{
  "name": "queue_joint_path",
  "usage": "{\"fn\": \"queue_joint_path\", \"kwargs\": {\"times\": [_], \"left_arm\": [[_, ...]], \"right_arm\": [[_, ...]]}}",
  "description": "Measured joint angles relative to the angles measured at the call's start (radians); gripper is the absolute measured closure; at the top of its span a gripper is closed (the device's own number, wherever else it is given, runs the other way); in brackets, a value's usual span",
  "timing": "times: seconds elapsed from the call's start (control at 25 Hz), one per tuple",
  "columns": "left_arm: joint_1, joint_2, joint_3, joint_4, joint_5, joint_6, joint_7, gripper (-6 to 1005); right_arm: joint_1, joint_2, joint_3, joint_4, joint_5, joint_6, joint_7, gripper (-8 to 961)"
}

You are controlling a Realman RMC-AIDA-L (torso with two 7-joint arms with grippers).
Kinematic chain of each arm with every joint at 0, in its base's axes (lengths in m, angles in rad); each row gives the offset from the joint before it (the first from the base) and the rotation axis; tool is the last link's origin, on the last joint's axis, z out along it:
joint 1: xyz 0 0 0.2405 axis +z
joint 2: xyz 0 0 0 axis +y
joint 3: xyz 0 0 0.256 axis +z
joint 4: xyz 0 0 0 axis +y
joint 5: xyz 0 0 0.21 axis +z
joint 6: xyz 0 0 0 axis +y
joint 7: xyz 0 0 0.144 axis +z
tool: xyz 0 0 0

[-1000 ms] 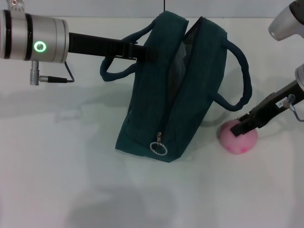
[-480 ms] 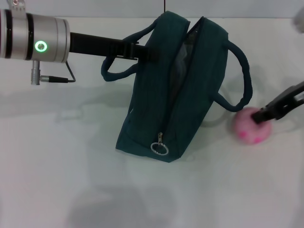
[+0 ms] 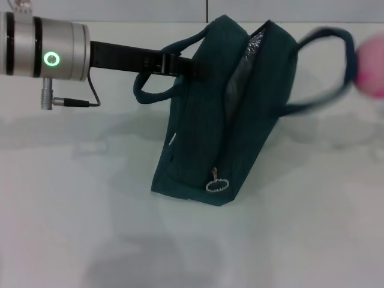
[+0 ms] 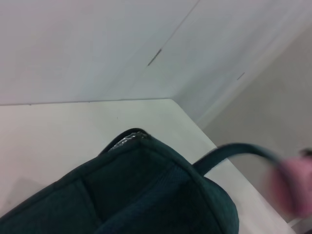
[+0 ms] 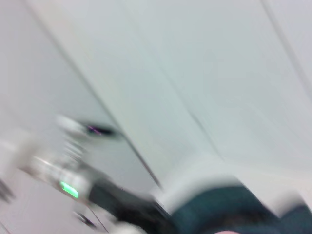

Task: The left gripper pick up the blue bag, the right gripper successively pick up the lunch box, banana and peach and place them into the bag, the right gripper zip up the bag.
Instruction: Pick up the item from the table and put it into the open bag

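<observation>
- Nearest the front edge, the white table [image 3: 180,252] is lying bare, and the silver ring pull [image 3: 218,185] is hanging at the blue bag's [image 3: 198,156] lower end.
- Bag is standing tilted, its zipper gaping open.
- Left gripper [image 3: 191,67] is clamping the bag's upper left side by its handle.
- Far right, the peach [image 3: 371,65] is hovering blurred beside the right handle; right gripper is out of sight.

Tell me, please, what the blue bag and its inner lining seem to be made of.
The blue bag looks like matte woven fabric: its walls sag and fold softly. The inner lining seems to be a silvery foil-like layer, probably insulation, since it glints at the open zipper. The ring pull appears to be shiny metal.
</observation>
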Motion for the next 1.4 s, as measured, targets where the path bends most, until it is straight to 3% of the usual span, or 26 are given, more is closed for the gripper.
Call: {"fn": "queue_joint_path", "kwargs": {"times": [0.12, 0.4, 0.6, 0.88, 1.12, 1.4], "left_arm": [[-0.003, 0.0, 0.0, 0.0, -0.001, 0.001, -0.007, 945], [-0.015, -0.001, 0.0, 0.0, -0.002, 0.001, -0.009, 945], [-0.012, -0.002, -0.001, 0.0, -0.003, 0.001, -0.01, 945], [-0.001, -0.002, -0.004, -0.001, -0.004, -0.001, -0.009, 945], [-0.003, -0.002, -0.003, -0.003, -0.004, -0.005, -0.009, 945], [-0.009, -0.001, 0.0, -0.003, -0.004, -0.005, -0.01, 945]], "right_arm": [[-0.015, 0.009, -0.023, 0.001, 0.157, -0.009, -0.066, 911], [0.086, 0.103, -0.127, 0.06, 0.175, 0.072, -0.249, 917], [0.115, 0.151, -0.174, 0.046, 0.239, 0.091, -0.349, 916], [0.06, 0.148, -0.191, 0.032, 0.489, 0.039, -0.458, 915], [0.062, 0.148, -0.274, 0.082, 0.38, 0.174, -0.496, 913], [0.063, 0.153, -0.498, 0.161, 0.335, 0.356, -0.594, 912]]}}
